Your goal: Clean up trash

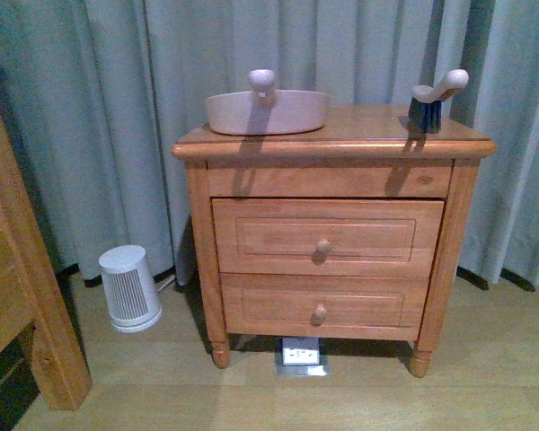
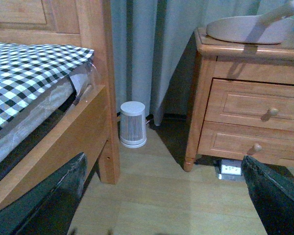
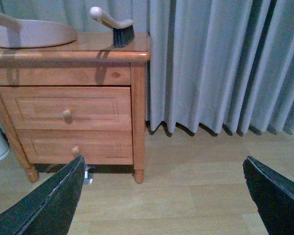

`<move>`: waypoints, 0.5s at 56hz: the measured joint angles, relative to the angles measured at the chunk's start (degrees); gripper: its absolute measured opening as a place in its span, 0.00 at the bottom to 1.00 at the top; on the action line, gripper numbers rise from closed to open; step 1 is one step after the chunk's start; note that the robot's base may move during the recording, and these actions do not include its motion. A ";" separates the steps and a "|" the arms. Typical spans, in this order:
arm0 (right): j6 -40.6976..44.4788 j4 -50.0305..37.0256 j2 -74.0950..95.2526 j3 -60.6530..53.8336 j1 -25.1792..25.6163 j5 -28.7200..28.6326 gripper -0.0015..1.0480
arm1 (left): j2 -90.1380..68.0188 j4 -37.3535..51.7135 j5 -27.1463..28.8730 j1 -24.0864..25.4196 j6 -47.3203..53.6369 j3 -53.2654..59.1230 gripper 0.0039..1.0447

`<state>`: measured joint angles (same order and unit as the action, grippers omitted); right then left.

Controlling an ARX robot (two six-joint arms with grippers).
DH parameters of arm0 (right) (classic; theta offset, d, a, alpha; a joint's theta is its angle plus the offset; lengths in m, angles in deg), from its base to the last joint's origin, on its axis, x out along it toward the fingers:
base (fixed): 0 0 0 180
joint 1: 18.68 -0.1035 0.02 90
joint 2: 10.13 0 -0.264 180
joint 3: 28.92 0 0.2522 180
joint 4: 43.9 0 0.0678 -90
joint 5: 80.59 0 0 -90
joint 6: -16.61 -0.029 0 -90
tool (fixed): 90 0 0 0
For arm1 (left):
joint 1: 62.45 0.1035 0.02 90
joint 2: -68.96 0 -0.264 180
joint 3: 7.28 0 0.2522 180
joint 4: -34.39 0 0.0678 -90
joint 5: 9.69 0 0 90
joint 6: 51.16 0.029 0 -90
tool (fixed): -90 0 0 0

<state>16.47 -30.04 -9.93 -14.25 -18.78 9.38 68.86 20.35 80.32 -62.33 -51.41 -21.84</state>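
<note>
Resting on nightstand (image 1: 368, 130): dustpan (image 1: 268, 113), interior unseen; brush (image 1: 434, 101).

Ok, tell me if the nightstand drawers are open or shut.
Shut, both. The top drawer and bottom drawer sit flush in the nightstand frame; no gap shows in any view.

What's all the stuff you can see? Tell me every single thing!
Nightstand: one, orange-brown wood, two drawers, against the curtain.
Dustpan: one, pink, on the nightstand's top, left side.
Brush: one, pink handle, dark bristles, top's right side.
Ribbed canister: one, white, on the floor left of the nightstand.
Socket box: one, grey-white, on the floor under the nightstand.
Curtain: grey-blue, behind everything.
Bed: one, wooden frame, checked cover, far left.
Left gripper: dark, open.
Right gripper: dark, open.
</note>
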 joint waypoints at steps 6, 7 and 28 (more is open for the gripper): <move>0.00 0.00 0.00 0.00 0.00 -0.02 0.93 | 0.00 0.00 0.00 0.00 0.00 0.00 0.93; 0.00 0.00 0.00 0.00 0.00 -0.02 0.93 | 0.00 0.00 0.00 0.00 0.00 0.00 0.93; 0.00 0.00 0.00 0.00 0.00 0.00 0.93 | 0.00 0.00 0.00 0.00 0.00 0.00 0.93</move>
<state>16.47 -30.04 -9.93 -14.25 -18.78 9.38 68.86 20.35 80.32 -62.33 -51.41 -21.84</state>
